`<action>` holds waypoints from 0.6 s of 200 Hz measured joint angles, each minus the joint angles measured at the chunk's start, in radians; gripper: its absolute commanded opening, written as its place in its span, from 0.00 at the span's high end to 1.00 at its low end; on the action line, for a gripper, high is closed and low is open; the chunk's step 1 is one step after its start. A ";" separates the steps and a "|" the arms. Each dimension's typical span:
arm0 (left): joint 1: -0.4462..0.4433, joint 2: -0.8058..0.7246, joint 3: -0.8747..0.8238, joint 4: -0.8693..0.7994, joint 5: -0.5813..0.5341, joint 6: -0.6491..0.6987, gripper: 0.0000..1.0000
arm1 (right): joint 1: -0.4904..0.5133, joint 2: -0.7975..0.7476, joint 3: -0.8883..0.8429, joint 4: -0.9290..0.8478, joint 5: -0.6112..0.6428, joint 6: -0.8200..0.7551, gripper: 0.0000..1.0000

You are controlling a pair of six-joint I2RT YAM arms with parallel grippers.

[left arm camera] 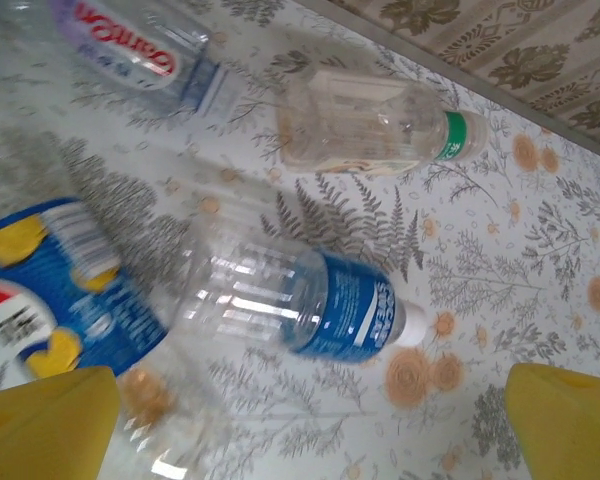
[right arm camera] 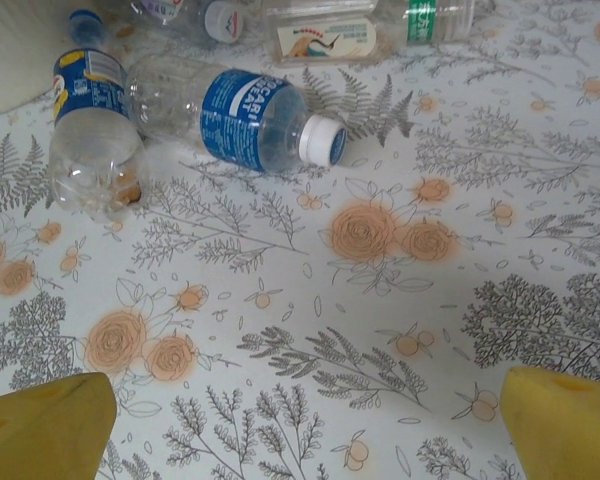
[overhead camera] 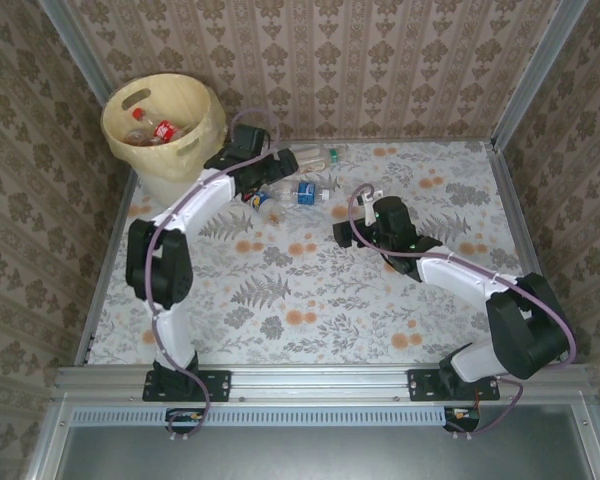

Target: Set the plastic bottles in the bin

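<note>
Left pincer [left arm camera: 305, 430] and right pincer [right arm camera: 302, 425] both gape wide, gripping nothing, near plastic bottles [right arm camera: 260, 125]

Left arm [overhead camera: 195, 200] and right arm [overhead camera: 460, 272] are white with black joints, purple cables [overhead camera: 350, 212], yellow fingers [left arm camera: 40, 420].

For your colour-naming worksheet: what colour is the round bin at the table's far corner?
Pale cream-yellow. The bin shows best in the top external view.
</note>
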 measured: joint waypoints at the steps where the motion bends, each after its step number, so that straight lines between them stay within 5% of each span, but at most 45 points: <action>1: 0.000 0.007 0.006 0.002 0.002 0.005 0.00 | 0.000 0.000 0.000 0.000 0.000 0.000 0.00; 40: -0.002 0.160 0.169 -0.058 -0.035 0.141 0.00 | 0.000 -0.006 -0.010 -0.002 -0.003 0.011 0.00; 120: 0.074 0.170 0.085 -0.172 -0.232 0.025 0.02 | 0.000 -0.085 -0.072 -0.006 -0.002 0.043 0.00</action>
